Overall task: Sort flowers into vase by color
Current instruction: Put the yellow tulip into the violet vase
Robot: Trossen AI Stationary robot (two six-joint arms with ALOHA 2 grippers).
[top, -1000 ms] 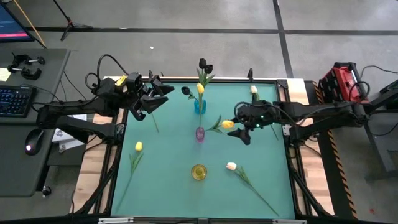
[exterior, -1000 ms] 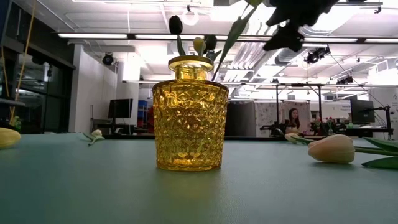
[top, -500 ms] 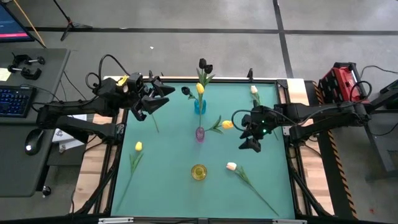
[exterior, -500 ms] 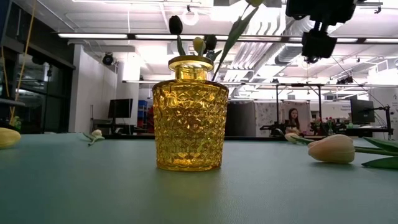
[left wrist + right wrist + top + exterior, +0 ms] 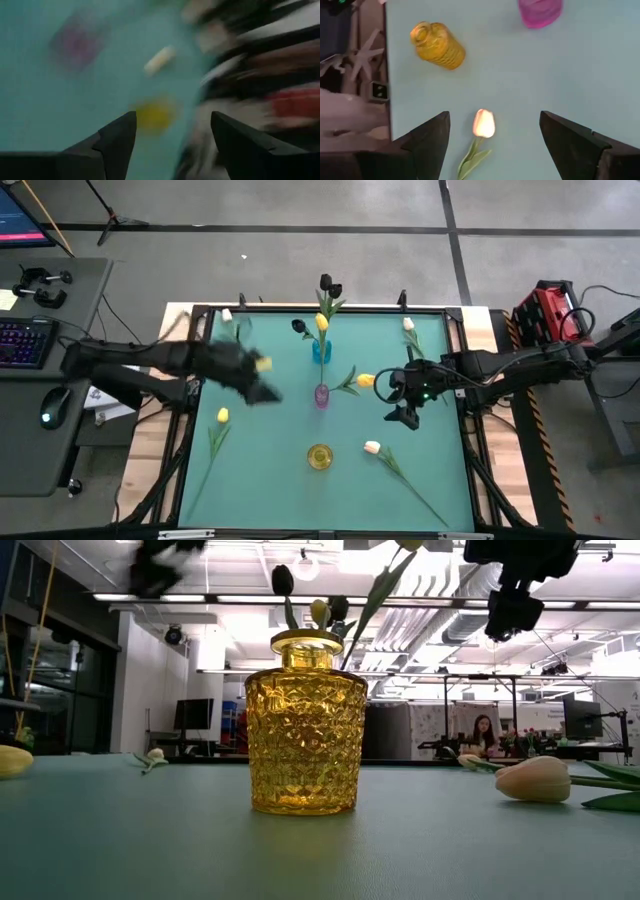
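Observation:
Three vases stand in a row down the table's middle: a blue one (image 5: 321,350) holding dark tulips, a pink one (image 5: 321,394) holding a yellow tulip, and a yellow one (image 5: 319,457) (image 5: 305,725). Loose flowers lie flat on the mat: a yellow tulip (image 5: 222,416), another yellow one (image 5: 366,380), a pale one (image 5: 372,447) (image 5: 483,123), and pale ones at the far edge (image 5: 408,324) (image 5: 227,315). My left gripper (image 5: 262,392) (image 5: 173,117) hangs open left of the pink vase. My right gripper (image 5: 405,417) (image 5: 494,119) hangs open above the mat, just beyond the pale tulip.
The green mat (image 5: 270,480) has bare room at the near left and near right. The pale tulip's long stem (image 5: 415,495) runs toward the near right corner. A desk with a keyboard (image 5: 25,340) stands left of the table, a red box (image 5: 548,310) to its right.
My left gripper has swung from the table's far left corner down and toward the middle, tipping downward and rolling, still open; a pale tulip now shows where it was. My right gripper has gone a little toward the near edge, from over the yellow tulip toward the pale one, tipping down.

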